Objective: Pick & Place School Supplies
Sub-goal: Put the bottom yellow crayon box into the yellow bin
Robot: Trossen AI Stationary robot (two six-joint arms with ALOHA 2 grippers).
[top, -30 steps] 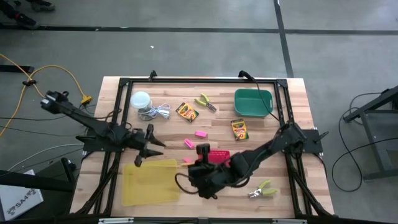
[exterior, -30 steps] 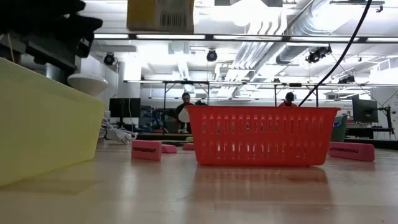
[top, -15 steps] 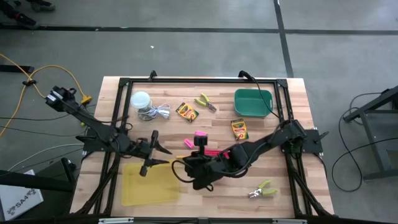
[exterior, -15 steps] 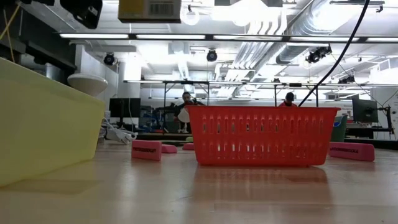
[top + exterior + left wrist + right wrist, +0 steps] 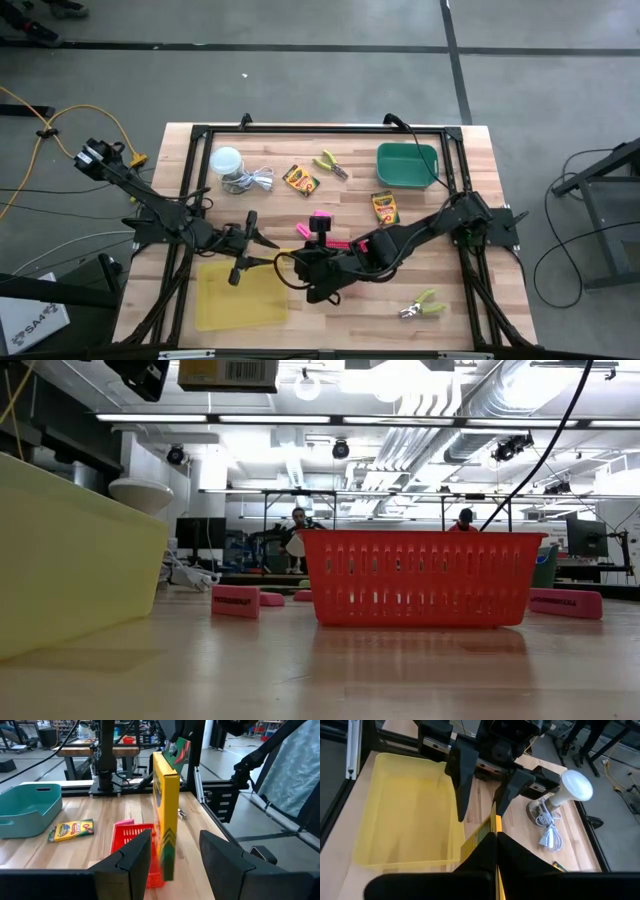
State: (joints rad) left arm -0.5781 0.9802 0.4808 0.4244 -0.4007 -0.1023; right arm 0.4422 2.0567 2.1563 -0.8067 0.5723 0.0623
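R gripper [image 5: 496,836] clamped on crayon box [image 5: 166,815], shifted toward L gripper [image 5: 172,857] since 1 s ago; L jaws wide, box between them: handover imminent.

A barcode is printed on the yellow crayon box [image 5: 228,374] at the upper edge of the low view, but its digits are too small to read. The pink erasers [image 5: 236,601] carry dark embossed lettering, also not legible. The flat crayon box [image 5: 71,830] shows print that cannot be read.
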